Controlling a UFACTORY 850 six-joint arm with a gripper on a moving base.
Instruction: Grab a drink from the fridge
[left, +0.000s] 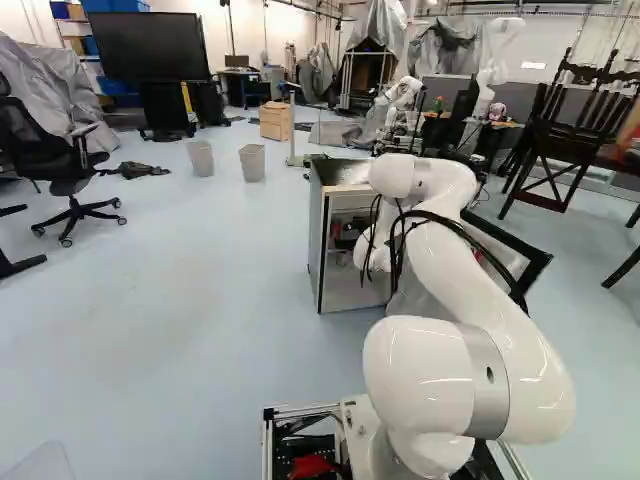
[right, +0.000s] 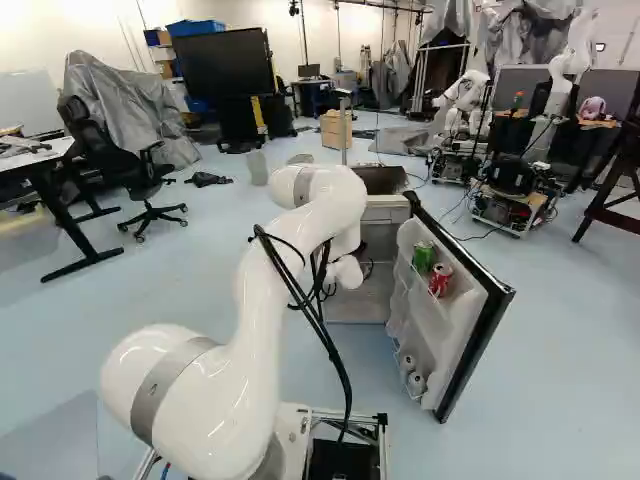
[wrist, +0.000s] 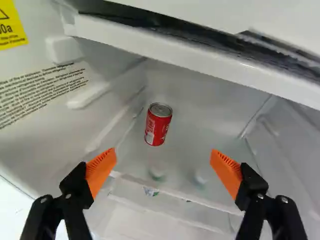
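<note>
The fridge (left: 316, 235) stands open ahead of the arm. Inside its opening, my gripper (left: 348, 232) shows only in small part in the left base view, beside the white wrist. The wrist view has the gripper (wrist: 163, 156) open, its orange pads wide apart and nothing held. A red can (wrist: 158, 125) stands upright on the clear shelf (wrist: 185, 155), ahead of the gap between the fingers and apart from both. In the right base view, a green can (right: 424, 257) and another red can (right: 440, 280) sit in the rack of the open door (right: 465, 330).
A white ledge (wrist: 200, 57) crosses the compartment above the can. The fridge's inner wall (wrist: 45, 130) rises close beside one finger. Small blurred things lie beneath the clear shelf. Pale containers (right: 416, 382) sit low in the door. Another robot (right: 465, 95) stands farther back, near a wooden cabinet (right: 336, 130).
</note>
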